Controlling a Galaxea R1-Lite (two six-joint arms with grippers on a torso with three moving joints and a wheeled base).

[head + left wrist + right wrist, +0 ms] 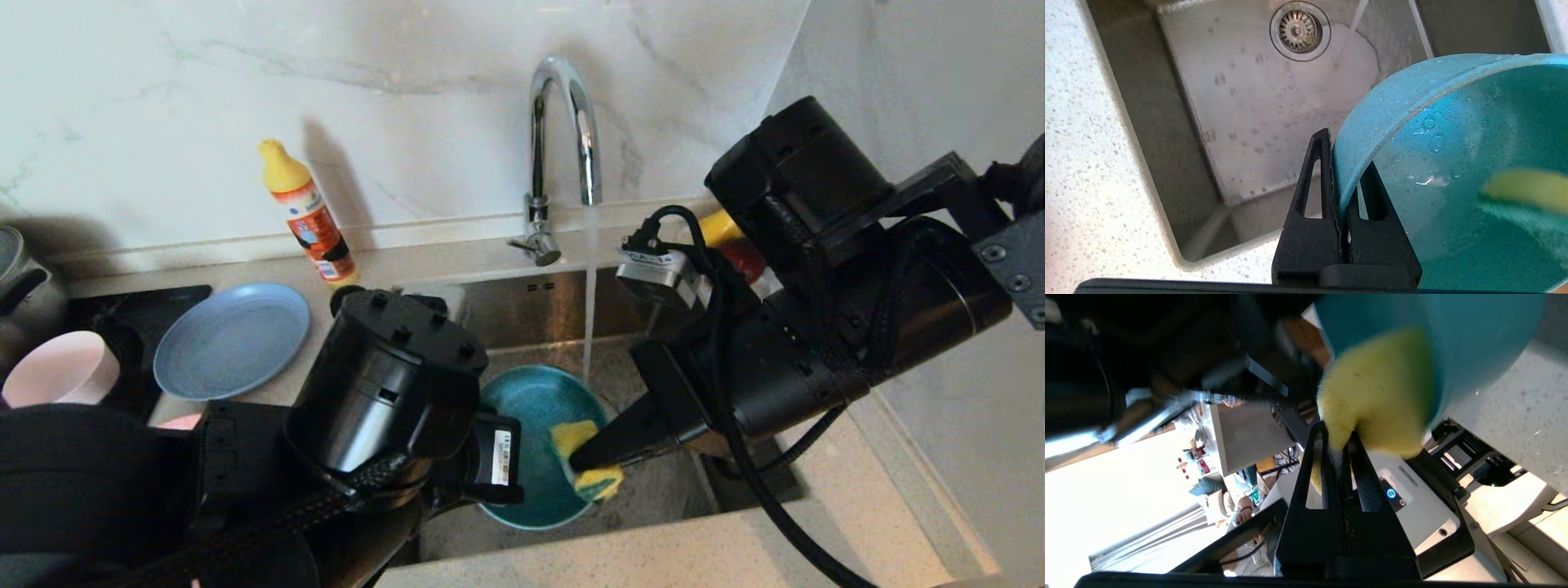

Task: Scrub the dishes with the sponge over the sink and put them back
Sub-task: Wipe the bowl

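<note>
Both arms (384,392) are glossy black with rounded housings, braided black cables (751,457) and small screws; a white barcode label (501,457) sits beside the left wrist.

both arms reach inward, left claw (1345,179) and right claw (1337,443) clamped.

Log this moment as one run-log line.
left gripper: shut on teal bowl rim, over sink | right gripper: shut on sponge, against bowl | tap: running
</note>
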